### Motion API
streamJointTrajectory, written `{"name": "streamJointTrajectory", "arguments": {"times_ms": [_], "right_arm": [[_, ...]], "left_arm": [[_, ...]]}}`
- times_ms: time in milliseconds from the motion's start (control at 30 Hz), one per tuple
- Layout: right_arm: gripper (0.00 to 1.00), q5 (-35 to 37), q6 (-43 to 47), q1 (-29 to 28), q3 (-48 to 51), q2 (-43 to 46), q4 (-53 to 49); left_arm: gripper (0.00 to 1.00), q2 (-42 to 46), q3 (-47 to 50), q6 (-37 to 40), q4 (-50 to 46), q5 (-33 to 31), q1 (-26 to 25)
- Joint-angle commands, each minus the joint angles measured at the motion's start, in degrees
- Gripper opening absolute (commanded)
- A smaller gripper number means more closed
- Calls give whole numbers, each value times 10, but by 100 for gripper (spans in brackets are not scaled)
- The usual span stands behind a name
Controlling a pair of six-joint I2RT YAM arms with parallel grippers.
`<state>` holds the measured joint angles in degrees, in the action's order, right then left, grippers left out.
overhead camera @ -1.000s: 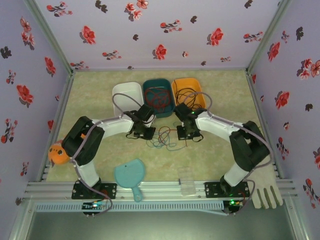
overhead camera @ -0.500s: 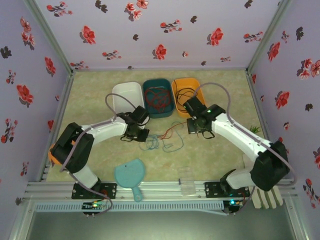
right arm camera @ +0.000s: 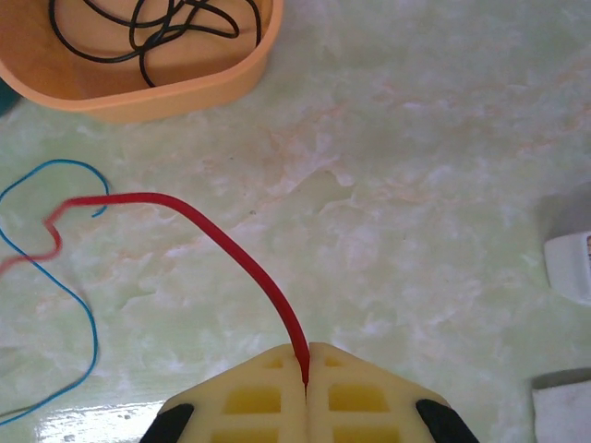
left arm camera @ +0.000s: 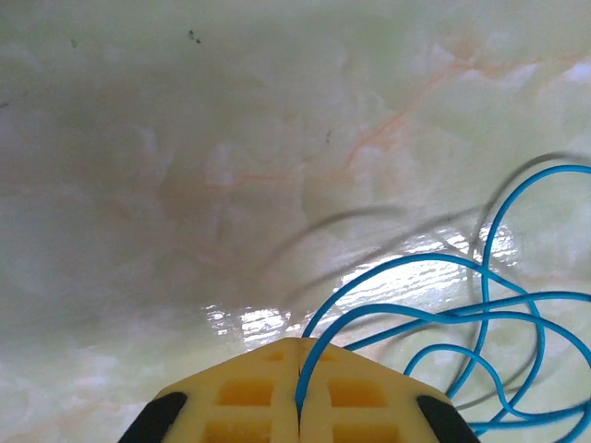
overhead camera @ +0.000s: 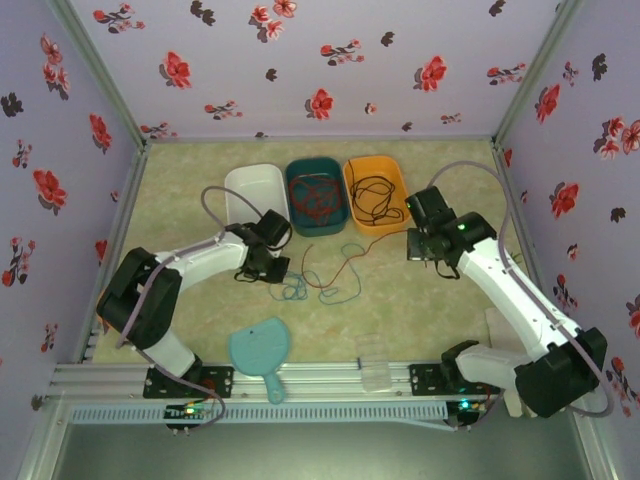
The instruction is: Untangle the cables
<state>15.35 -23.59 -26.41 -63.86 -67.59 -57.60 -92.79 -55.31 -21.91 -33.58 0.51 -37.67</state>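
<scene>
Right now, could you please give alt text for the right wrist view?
The right gripper is shut on a red cable that runs up-left over the table. A blue cable lies at left; an orange bin holds a black cable.

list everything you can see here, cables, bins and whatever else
blue cable: 1, blue, loose on table
red cable: 1, red, stretched across table
coiled red cable: 1, red, in teal bin
black cable: 1, black, in orange bin
white bin: 1, white, left of teal bin
paddle: 1, light blue, near edge
clear box: 1, clear, near edge
table: 1, pale green
left gripper: 1, shut on blue cable
right gripper: 1, shut on red cable
</scene>
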Motion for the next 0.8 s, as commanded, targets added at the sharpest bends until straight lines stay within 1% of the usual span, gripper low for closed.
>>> {"name": "streamJointTrajectory", "arguments": {"times_ms": [0, 300, 500, 633, 767], "right_arm": [[0, 28, 16, 7, -34, 11, -31], [0, 114, 48, 25, -146, 30, -118], [0, 144, 55, 35, -211, 47, -150], [0, 124, 59, 35, -241, 54, -146], [0, 69, 67, 36, -267, 49, -122]], "left_arm": [[0, 17, 6, 13, -22, -13, 6], [0, 23, 17, 13, -17, -18, 16], [0, 28, 21, 13, -12, -20, 20], [0, 34, 20, 15, -13, -20, 21], [0, 46, 20, 13, -8, -20, 21]]}}
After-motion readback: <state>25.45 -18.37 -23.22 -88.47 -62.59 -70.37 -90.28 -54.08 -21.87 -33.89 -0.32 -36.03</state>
